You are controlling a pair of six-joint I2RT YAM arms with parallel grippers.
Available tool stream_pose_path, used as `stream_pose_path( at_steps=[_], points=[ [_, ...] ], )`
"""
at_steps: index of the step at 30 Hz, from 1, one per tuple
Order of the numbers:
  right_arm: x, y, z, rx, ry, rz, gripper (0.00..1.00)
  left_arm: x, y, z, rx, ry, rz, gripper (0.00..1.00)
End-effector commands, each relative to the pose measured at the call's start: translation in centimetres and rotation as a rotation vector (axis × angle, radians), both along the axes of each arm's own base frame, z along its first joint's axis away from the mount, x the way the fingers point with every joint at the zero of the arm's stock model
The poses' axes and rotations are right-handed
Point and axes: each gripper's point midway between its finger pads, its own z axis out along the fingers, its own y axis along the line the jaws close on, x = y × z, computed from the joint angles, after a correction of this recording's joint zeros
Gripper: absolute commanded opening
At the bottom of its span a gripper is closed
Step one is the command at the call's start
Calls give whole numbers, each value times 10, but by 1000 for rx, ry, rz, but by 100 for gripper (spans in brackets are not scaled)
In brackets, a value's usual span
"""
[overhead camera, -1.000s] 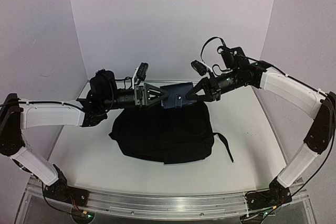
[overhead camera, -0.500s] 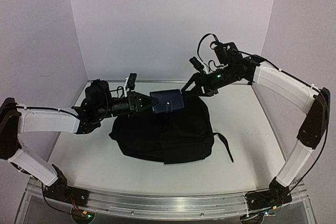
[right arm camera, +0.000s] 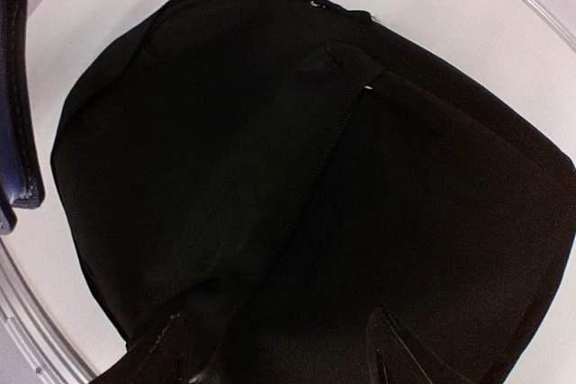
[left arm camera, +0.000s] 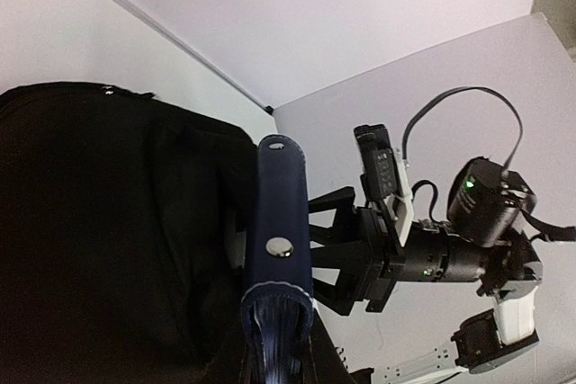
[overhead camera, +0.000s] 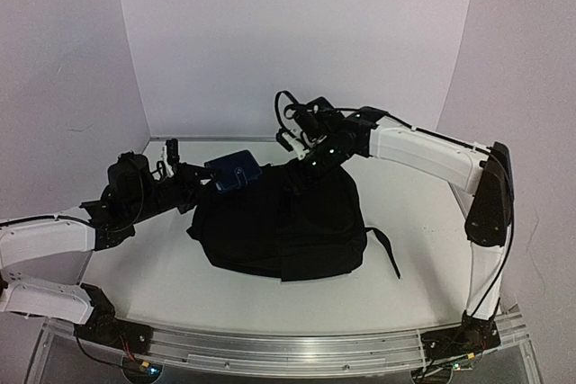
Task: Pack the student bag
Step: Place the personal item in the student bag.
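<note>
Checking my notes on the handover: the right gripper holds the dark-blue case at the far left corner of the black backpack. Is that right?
Not quite. It is the left gripper that holds the dark-blue case, as the top external view shows. The right gripper hangs open over the black backpack, holding nothing.

I find nothing I can read here: no words, labels, brand marks or numbers show on the bag or on the blue case.
</note>
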Motion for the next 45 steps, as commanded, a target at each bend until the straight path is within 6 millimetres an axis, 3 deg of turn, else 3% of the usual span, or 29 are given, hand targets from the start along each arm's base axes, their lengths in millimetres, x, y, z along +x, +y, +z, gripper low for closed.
stream_pose_path(
  at_steps=[1, 5, 8, 15, 18, 32, 38, 45],
  points=[
    [14, 2, 0, -117, -110, -22, 66, 3, 15, -15, 4, 53, 80, 0],
    [20, 4, -9, -186, -152, -37, 64, 1, 14, -21, 16, 67, 72, 0],
    [22, 1, -12, -207, -164, -52, 56, 0, 11, -26, 19, 75, 52, 0],
    [23, -4, 7, -199, -198, -70, 12, 0, -7, -32, -16, 71, -27, 0],
    [16, -1, 22, -148, -189, -46, 0, 1, -19, -34, -46, 63, -79, 0],
    [1, 13, 68, -14, -203, 45, 0, 16, -67, -30, -161, 22, -252, 0],
    [-6, 20, 67, 17, -173, 79, 0, 24, -92, -20, -225, -7, -342, 0],
    [-8, 21, 72, 36, -166, 83, 0, 36, -117, -27, -277, 23, -408, 0]
  ],
)
